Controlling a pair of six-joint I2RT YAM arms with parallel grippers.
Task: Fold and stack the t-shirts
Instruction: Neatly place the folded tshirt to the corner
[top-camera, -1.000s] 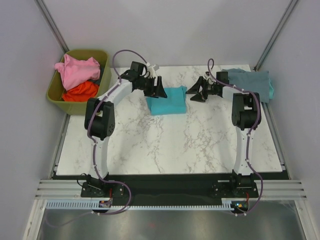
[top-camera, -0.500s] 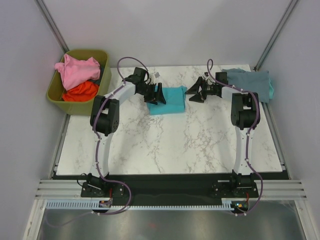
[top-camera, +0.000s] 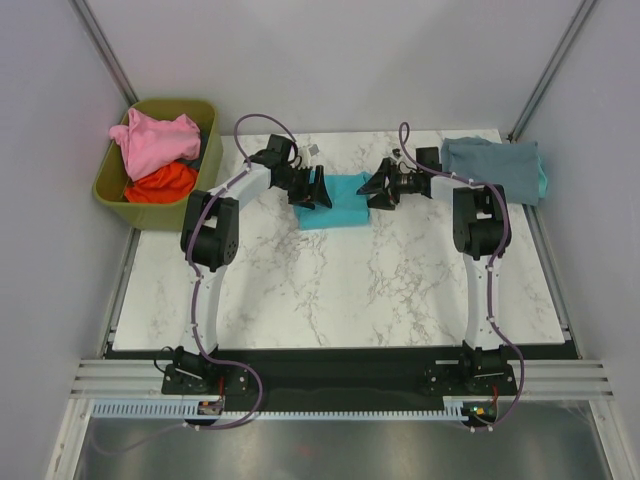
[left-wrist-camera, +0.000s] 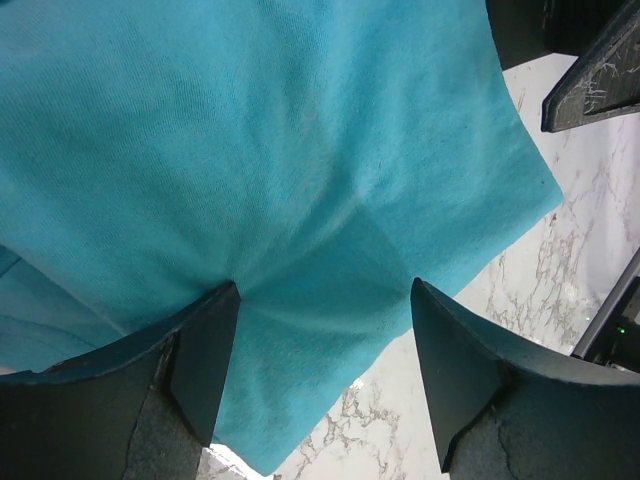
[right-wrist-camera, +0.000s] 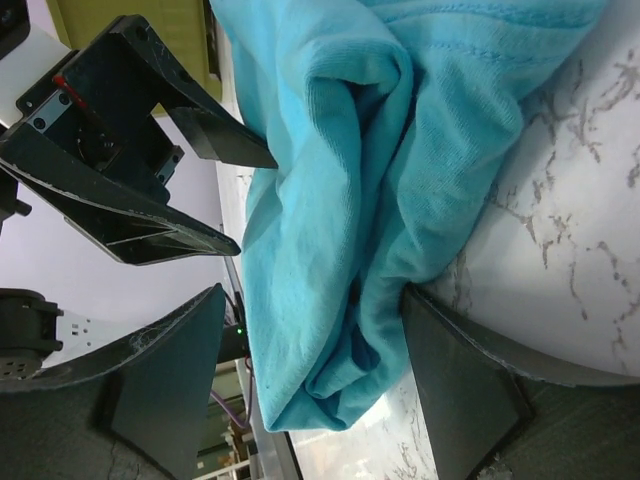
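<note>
A bright teal t-shirt (top-camera: 338, 199) lies folded at the back middle of the marble table (top-camera: 350, 290). My left gripper (top-camera: 313, 189) is open at its left edge, jaws straddling the cloth (left-wrist-camera: 300, 180). My right gripper (top-camera: 377, 189) is open at its right edge, jaws either side of the bunched folds (right-wrist-camera: 360, 230). A dusty grey-blue t-shirt (top-camera: 495, 166) lies folded at the back right corner over a teal one. A pink t-shirt (top-camera: 152, 141) and an orange-red t-shirt (top-camera: 160, 183) sit in the bin.
An olive-green plastic bin (top-camera: 199, 115) stands off the table's back left corner. Grey walls close the back and sides. The left gripper's jaws show in the right wrist view (right-wrist-camera: 130, 150).
My right gripper has moved left to the teal shirt's right edge. My left gripper has settled lower at the shirt's left edge, and the shirt is slightly bunched.
</note>
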